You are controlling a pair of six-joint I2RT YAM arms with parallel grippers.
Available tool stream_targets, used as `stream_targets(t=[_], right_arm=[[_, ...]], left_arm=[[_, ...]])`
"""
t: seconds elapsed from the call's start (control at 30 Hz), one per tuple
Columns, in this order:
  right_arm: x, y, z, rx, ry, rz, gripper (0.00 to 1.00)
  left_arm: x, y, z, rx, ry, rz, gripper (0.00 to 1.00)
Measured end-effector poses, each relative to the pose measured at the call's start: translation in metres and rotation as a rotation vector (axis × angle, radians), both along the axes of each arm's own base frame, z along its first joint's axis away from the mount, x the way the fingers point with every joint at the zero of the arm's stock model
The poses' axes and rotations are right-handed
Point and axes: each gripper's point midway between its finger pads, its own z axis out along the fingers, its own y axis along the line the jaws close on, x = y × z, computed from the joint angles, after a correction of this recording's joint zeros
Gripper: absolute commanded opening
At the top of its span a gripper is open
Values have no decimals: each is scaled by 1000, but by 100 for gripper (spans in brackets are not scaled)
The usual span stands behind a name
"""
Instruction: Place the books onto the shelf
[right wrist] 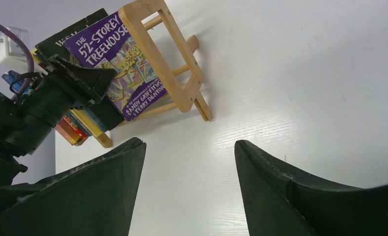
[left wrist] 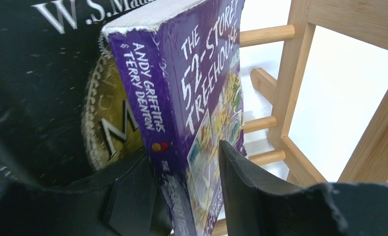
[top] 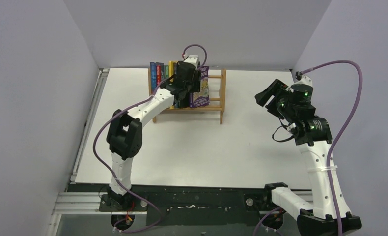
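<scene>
your left gripper (left wrist: 182,157) straddles the purple book (left wrist: 197,88), likely steadying it upright on the shelf (left wrist: 290,88); grip unclear. your right gripper (right wrist: 189,143) hangs wide, empty.

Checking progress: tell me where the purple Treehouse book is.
Top view: the purple book stands rightmost on the shelf, beside the black book, straddled by the left gripper.

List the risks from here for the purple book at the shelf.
1. The left tool straddles the purple book, with its fingers close to both covers. Pulling back could drag the book off the shelf.
2. There is open room on the shelf to the book's right, so once unsupported it might tip that way.
3. The black book sits right beside it, so a nudge could shift both.
</scene>
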Motion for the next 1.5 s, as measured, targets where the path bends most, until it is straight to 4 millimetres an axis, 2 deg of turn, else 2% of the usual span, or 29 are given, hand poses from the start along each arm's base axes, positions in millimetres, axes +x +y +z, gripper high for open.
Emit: stream_targets(t=[0.13,0.23,0.33,0.43,0.53,0.6,0.63,0.7,0.83,1.1,1.27,1.5], right_arm=[[0,0,0,0,0,-1,68],[0,0,0,0,0,-1,68],[0,-2,0,1,-1,-5,69],[-3,-3,-2,-4,4,-6,71],[-7,-6,-3,-25,8,-10,81],[-11,-11,-7,-49,25,-21,95],[-13,-14,-9,-63,33,-29,99],[-18,-21,-14,-99,56,-53,100],[-31,-38,-16,-168,103,-111,100],[-60,-74,26,-264,85,-270,100],[-78,-87,47,-292,55,-329,100],[-105,-91,48,-299,43,-329,100]], left_arm=[[-7,11,15,19,9,30,46],[-15,30,40,19,8,69,47],[-23,58,73,-7,-1,114,53],[-35,98,112,-49,-20,167,60],[-59,139,147,-89,-39,212,70],[-82,159,162,-112,-43,231,78],[-96,170,167,-119,-37,236,86],[-126,190,174,-128,-25,255,93],[-183,227,179,-120,-2,309,95],[-279,280,188,-47,3,415,96],[-317,296,190,-40,2,447,96],[-349,304,187,-73,-5,459,96]])
